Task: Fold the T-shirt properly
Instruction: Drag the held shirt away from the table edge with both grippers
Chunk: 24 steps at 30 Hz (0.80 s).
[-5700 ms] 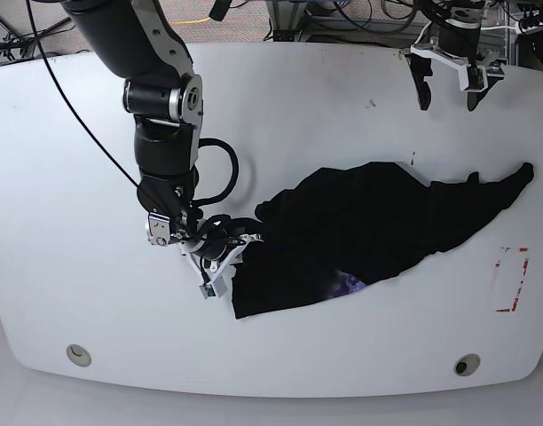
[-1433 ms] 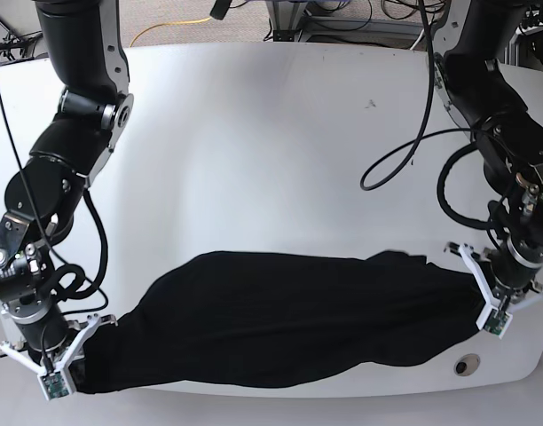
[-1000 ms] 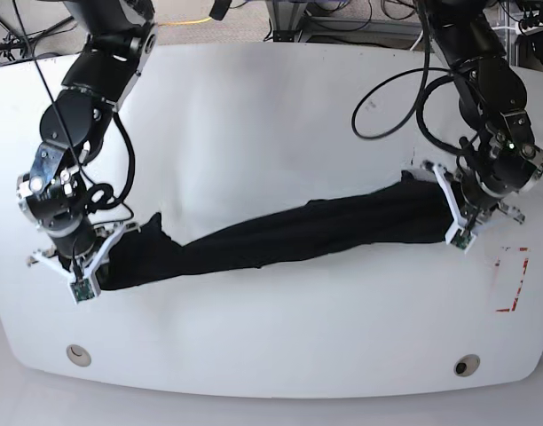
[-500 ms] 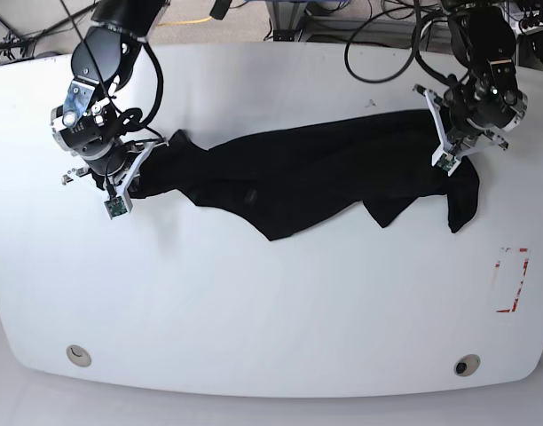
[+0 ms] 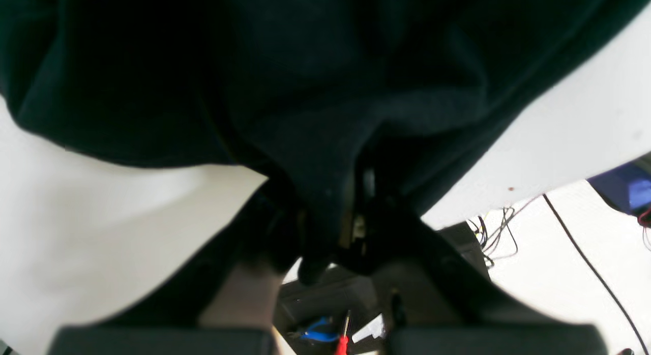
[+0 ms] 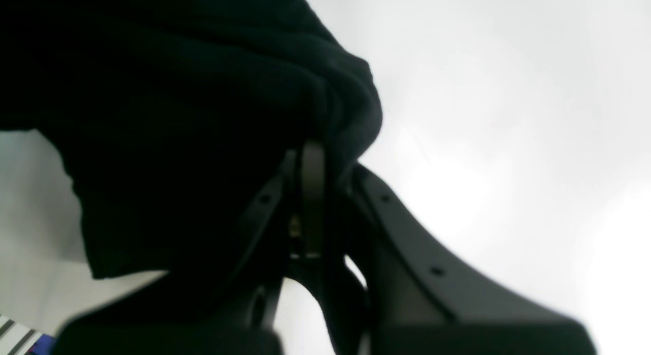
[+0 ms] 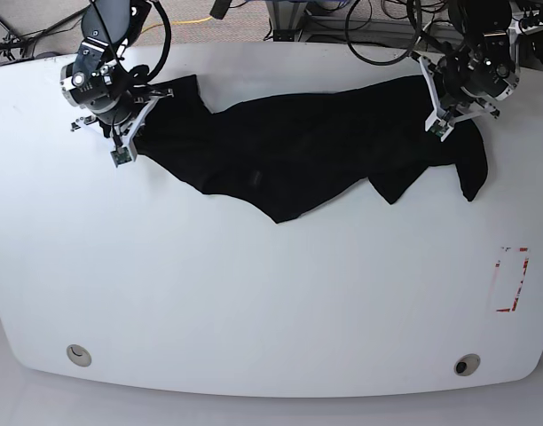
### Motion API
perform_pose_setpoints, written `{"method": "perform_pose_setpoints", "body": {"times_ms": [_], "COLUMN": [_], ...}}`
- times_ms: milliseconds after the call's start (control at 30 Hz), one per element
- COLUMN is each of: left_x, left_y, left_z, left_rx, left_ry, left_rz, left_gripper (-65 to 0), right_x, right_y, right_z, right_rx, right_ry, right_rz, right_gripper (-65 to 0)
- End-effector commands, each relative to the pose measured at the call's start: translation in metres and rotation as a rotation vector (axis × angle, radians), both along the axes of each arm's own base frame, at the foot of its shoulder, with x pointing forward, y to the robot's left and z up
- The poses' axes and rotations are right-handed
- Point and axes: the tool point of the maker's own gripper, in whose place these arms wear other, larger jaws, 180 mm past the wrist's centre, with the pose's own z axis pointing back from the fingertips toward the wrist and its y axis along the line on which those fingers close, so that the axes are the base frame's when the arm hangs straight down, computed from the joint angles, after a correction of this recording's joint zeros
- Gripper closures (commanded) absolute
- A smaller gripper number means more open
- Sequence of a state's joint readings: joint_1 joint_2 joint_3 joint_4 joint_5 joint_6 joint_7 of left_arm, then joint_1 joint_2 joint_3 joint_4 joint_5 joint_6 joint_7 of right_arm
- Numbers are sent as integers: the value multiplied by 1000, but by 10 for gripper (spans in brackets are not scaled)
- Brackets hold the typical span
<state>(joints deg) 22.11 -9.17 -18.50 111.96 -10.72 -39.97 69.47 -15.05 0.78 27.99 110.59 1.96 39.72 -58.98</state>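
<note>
The table (image 7: 254, 311) carries the T-shirt (image 7: 298, 146) along its far edge, strung out between the two arms and sagging to a point toward the table's middle. It is not yet spread flat, and no fold has been made, so nearly the whole job looks to be left. The left gripper (image 7: 444, 120), at the shirt's right-hand end in the base view, pinches bunched cloth; the right gripper (image 7: 125, 142) pinches the opposite end.
</note>
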Motion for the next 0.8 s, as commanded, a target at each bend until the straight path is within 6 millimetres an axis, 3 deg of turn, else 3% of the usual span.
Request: {"method": "perform_pose_setpoints", "body": {"times_ms": [0, 267, 533, 767], "left_x": [5, 6, 7, 33], "left_y": [4, 17, 28, 39], "left_z": [7, 10, 17, 40], "left_rx": [10, 26, 37, 40], "left_ry": [-29, -41, -61, -173], "left_rz": [-4, 36, 70, 141], "left_gripper": [0, 0, 0, 0], "right_x": [0, -5, -8, -3], "right_y": [0, -1, -15, -14], "right_z": [6, 2, 4, 7], "right_rx": [-2, 1, -13, -12], "right_ry": [-25, -9, -14, -26], "right_rz": [9, 7, -37, -33], "right_gripper": [0, 0, 0, 0]}}
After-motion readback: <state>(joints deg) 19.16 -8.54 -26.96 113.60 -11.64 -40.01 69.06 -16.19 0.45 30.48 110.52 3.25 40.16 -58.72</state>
